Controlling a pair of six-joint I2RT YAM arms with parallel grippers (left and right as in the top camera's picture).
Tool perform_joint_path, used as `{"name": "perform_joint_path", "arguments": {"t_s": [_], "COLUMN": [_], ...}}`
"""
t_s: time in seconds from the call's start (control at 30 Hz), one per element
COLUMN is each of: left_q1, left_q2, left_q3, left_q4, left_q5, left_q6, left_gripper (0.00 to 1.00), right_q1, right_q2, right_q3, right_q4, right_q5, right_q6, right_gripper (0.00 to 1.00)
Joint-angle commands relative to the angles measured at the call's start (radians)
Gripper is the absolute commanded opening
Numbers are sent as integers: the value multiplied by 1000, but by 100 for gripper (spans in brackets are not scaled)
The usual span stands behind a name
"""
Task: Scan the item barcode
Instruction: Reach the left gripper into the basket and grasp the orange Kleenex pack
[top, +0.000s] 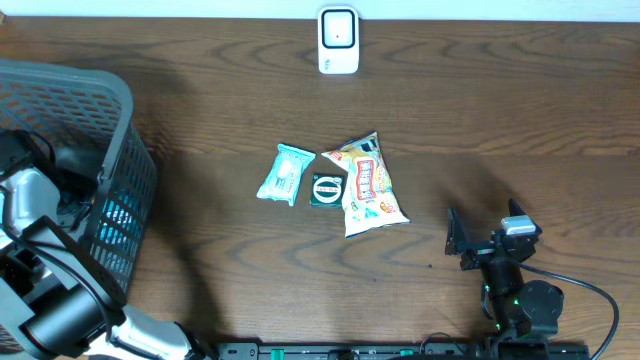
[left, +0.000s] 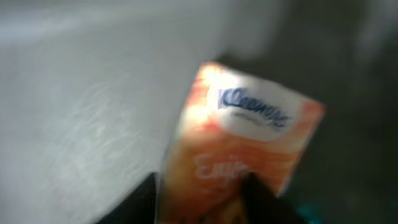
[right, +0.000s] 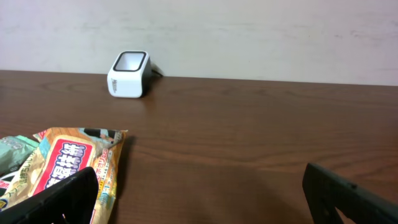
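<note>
My left gripper (left: 205, 196) was down inside the grey plastic mesh basket (top: 120, 110). Its dark fingers (left: 264, 196) flanked a blurred orange Kleenex tissue pack (left: 249, 137), and I couldn't tell whether they were clamped on it. My right gripper (right: 205, 199) hung low over the brown wooden table (right: 249, 124), jaws wide apart and holding nothing.

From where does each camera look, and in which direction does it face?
Overhead: above the table, facing down on basket, scanner, snack bag; left arm and right arm show.
Left wrist: on left arm, close to a blurred tissue pack; left tool shows.
Right wrist: low over the table, facing the scanner; open right tool shows.
Shared: overhead and right wrist both show scanner and snack bag.
</note>
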Motion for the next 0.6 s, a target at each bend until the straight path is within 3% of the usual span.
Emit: {"name": "perform_joint_path", "arguments": {"t_s": [0.0,0.03,0.33,0.57], "left_q1": [5,5,6,8], "left_q2": [22,22,-56,-372], "left_q3": [-77,-87,-82,-65], "left_q4": [27,31,14,-4], "left_q5": [-5,-5,-5,-6], "left_q6": [-2,-2,-2,-60], "left_gripper": [14,8,8,7], "right_q1": [9,9,9,9], "right_q2": [-3,-3,-3,-3], "right_q3": [-1,-1,-1,-1], "right_q4": [-4,-4,-3,-4], "right_q5": [4,4,4,4], "right_q6": [-11,-11,-11,-11], "right_gripper": [99,99,99,99]}}
